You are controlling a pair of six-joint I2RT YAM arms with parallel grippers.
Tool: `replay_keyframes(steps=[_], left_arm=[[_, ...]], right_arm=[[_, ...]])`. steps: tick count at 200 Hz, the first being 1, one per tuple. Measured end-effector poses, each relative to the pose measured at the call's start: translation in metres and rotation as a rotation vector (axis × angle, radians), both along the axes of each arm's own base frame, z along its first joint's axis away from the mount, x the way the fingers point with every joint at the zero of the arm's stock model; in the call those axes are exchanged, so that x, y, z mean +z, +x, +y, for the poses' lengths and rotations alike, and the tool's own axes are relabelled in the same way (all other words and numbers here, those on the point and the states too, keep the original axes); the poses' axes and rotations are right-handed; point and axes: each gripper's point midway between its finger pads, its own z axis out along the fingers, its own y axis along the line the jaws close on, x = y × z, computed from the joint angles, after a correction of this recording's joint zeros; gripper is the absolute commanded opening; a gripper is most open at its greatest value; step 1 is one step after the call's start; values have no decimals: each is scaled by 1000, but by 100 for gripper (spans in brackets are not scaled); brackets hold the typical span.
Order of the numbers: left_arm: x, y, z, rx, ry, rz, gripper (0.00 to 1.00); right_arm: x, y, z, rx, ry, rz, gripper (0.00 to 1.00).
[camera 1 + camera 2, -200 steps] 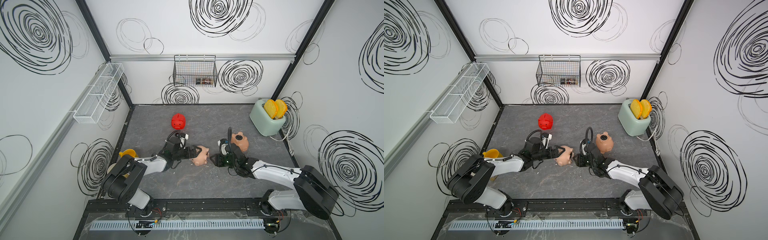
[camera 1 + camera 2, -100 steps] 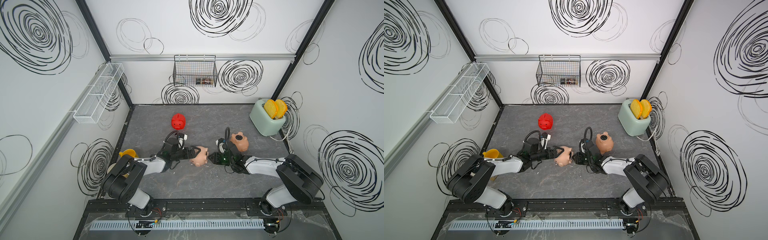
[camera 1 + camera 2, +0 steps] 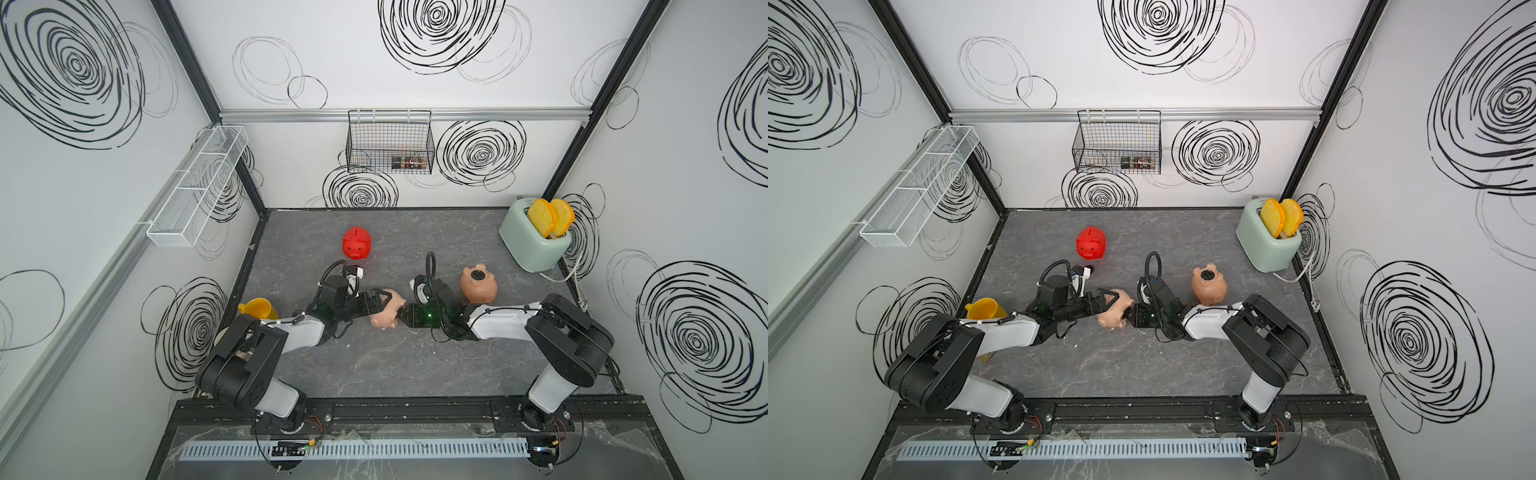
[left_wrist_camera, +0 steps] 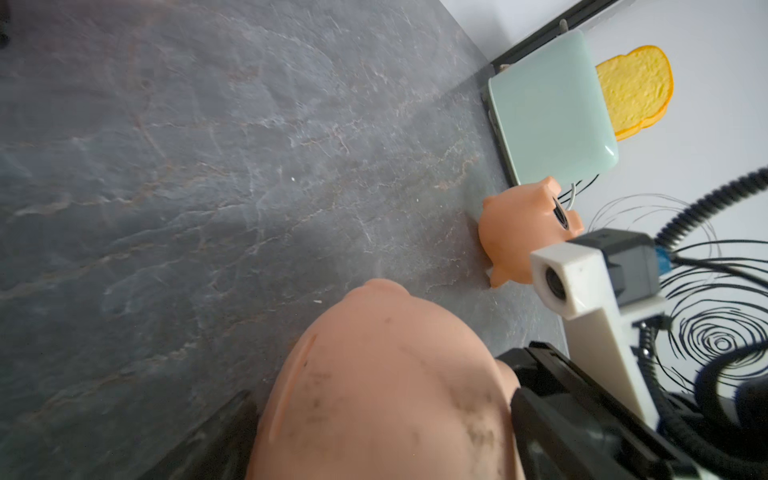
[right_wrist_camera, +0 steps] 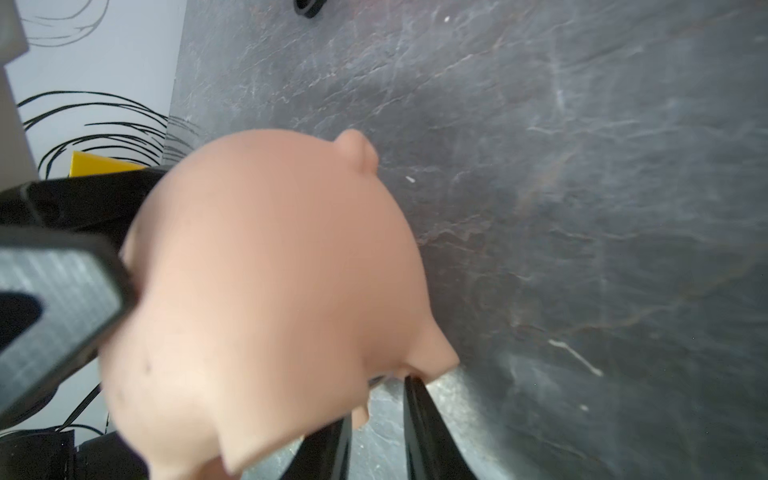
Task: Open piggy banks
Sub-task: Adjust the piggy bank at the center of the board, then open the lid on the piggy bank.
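**Clerk:** Entry one, your left gripper?

**Me:** My left gripper (image 3: 380, 306): jaws spread wide and clamped around the body of the pale pink pig (image 3: 388, 319). My left wrist view shows the coin slot (image 4: 291, 395) on its scuffed back.

**Clerk:** Entry two, the right?

**Me:** My right gripper (image 3: 404, 319): jaws narrow with a slim gap between them. The tips are against the underside of the same pig, by one of its feet. The pig's body hides them, so I cannot tell whether they pinch anything.

**Clerk:** Where is that pig?

**Me:** Directly between my two grippers, which face each other across it.

**Clerk:** Next outward?

**Me:** The peach-tan pig (image 3: 478, 284) lies close beside my right wrist on the far side, ungripped, a round black patch facing up. The red pig (image 3: 356, 244) stands free past my left gripper, toward the back wall.

**Clerk:** Remaining stock?

**Me:** A mint-green toaster (image 3: 525, 245) sits in the far corner beyond my right arm, with two bread slices (image 3: 548, 216) in its slots. A yellow cup (image 3: 257, 309) is beside my left arm, by the side wall. Everything rests on the grey stone-pattern table (image 3: 374, 374).
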Motion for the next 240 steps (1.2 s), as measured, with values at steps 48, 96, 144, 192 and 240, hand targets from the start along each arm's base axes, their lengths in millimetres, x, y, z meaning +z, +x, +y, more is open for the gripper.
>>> replay_keyframes(steps=[48,96,144,192,240], left_arm=[[0,3,6,17,-2,-2,98],[-1,5,12,36,-19,0,99],[-2,4,11,34,-30,-2,99],[-2,5,11,35,-34,-1,99],[-3,4,11,39,-40,4,99]], right_arm=[[8,-7,-8,-10,15,-35,28],[13,-16,-26,-45,77,-71,25],[26,-11,-24,-59,217,-58,23],[23,-5,-20,-77,269,4,20],[21,-7,-14,-132,331,104,21]])
